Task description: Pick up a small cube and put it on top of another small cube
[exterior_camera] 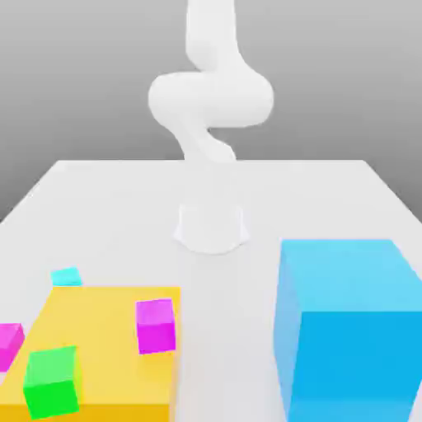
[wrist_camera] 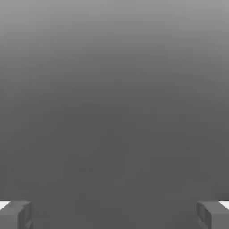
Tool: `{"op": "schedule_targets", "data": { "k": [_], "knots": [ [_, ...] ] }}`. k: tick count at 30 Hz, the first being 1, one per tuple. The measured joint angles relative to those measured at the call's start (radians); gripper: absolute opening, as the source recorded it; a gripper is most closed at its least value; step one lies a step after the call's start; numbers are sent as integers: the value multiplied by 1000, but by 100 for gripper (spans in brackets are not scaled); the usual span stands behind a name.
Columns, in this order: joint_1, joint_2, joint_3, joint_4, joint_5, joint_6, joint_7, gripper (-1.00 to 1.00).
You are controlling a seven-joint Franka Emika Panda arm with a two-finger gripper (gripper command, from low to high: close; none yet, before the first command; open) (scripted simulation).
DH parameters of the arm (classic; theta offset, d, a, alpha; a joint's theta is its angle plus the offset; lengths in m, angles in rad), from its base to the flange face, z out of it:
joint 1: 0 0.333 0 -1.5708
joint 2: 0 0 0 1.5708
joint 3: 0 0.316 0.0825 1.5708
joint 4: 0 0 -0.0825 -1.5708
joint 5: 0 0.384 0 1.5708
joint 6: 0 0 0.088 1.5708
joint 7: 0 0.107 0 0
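Exterior view, table [exterior_camera: 107, 198] as clock: robot base [exterior_camera: 212, 227] sits at center, huge cube [exterior_camera: 350, 330] at 4, flat slab [exterior_camera: 107, 330] at 7 — small cube [exterior_camera: 66, 277] found just behind it.

The arm [exterior_camera: 210, 99] is plain white, and so is the table [exterior_camera: 247, 189]. The small cube [exterior_camera: 66, 277] is plain cyan. The huge cube [exterior_camera: 350, 330] is cyan-blue. A flat yellow block [exterior_camera: 107, 346] carries a green cube [exterior_camera: 51, 381] and a magenta cube [exterior_camera: 156, 325]; another magenta cube [exterior_camera: 9, 343] sits beside it. The gripper's [wrist_camera: 114, 214] fingertips [wrist_camera: 15, 214] are grey.
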Motion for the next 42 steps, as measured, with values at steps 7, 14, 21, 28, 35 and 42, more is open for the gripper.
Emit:
{"op": "schedule_targets", "data": {
  "k": [7, 14, 21, 28, 35, 42],
  "knots": [
    [12, 175, -217, -127, -24, 127, -295, 0],
    [15, 346, -427, -251, -37, 250, -592, 0],
    [7, 522, -625, -375, -33, 374, -900, 0],
    [-55, 706, -774, -499, 0, 498, -1229, 0],
    [-166, 848, -609, -483, 295, 576, -1496, 0],
    [-374, 973, -330, -441, 594, 647, -1719, 0]
  ]
}}
